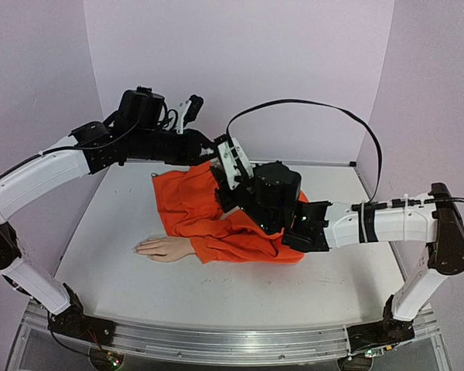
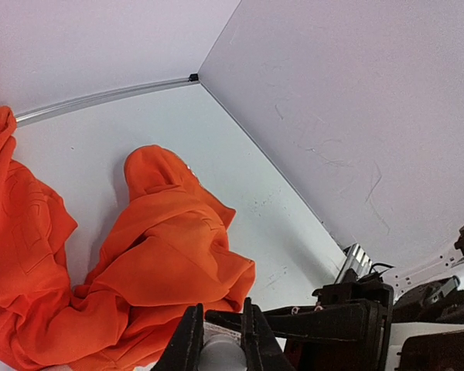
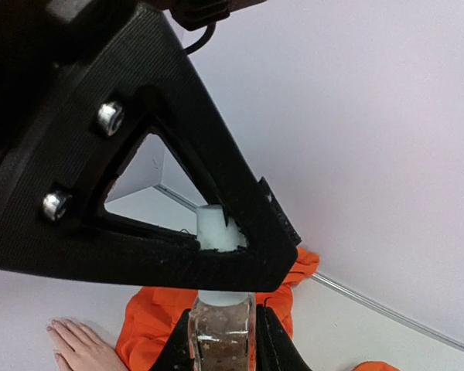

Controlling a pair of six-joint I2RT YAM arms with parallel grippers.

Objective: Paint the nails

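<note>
A small clear glass bottle (image 3: 221, 334) with speckled contents stands upright in my right gripper (image 3: 221, 317), which is shut on its body. My left gripper (image 2: 220, 308) is shut on the bottle's white cap (image 3: 214, 229), also seen between the left fingers (image 2: 187, 344). Both grippers meet above the orange sleeve (image 1: 205, 212) at the back middle of the table: left gripper (image 1: 210, 148), right gripper (image 1: 230, 164). The pale mannequin hand (image 1: 164, 248) lies flat, fingers pointing left. Its nails (image 1: 138, 248) are too small to make out; the hand (image 3: 83, 345) also shows at the lower left of the right wrist view.
The orange cloth (image 2: 151, 255) lies bunched in folds towards the back wall (image 1: 240, 69). The white table (image 1: 240, 290) is bordered by lilac walls at the back and sides. A black cable (image 1: 317, 104) arcs over the right arm.
</note>
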